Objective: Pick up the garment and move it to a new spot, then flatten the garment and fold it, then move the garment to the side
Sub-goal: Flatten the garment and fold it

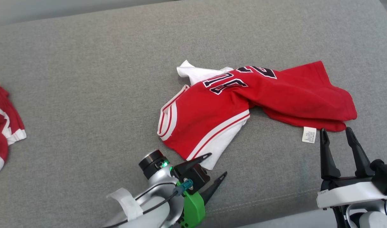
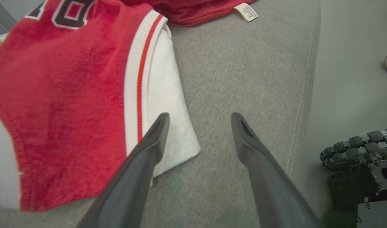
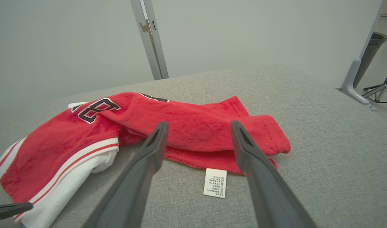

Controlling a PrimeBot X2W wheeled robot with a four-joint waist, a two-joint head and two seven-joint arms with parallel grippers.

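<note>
The garment (image 1: 244,101) is a red and white jersey with dark numbers, lying crumpled on the grey cushion (image 1: 85,79). Its white care label (image 1: 309,135) sticks out at the near right hem. My left gripper (image 1: 218,164) is open at the garment's near white corner (image 2: 168,104), one finger over the cloth, holding nothing. My right gripper (image 1: 336,132) is open just short of the red hem (image 3: 212,139), beside the label (image 3: 215,182). In the left wrist view the jersey (image 2: 69,95) lies left of my left gripper (image 2: 199,118). My right gripper (image 3: 198,126) frames the hem.
Another red and white garment (image 1: 3,123) lies at the cushion's far left edge. The cushion's front seam (image 2: 302,95) runs close to my left gripper, with floor beyond. A metal post (image 3: 150,38) and a stand (image 3: 364,63) rise behind the cushion.
</note>
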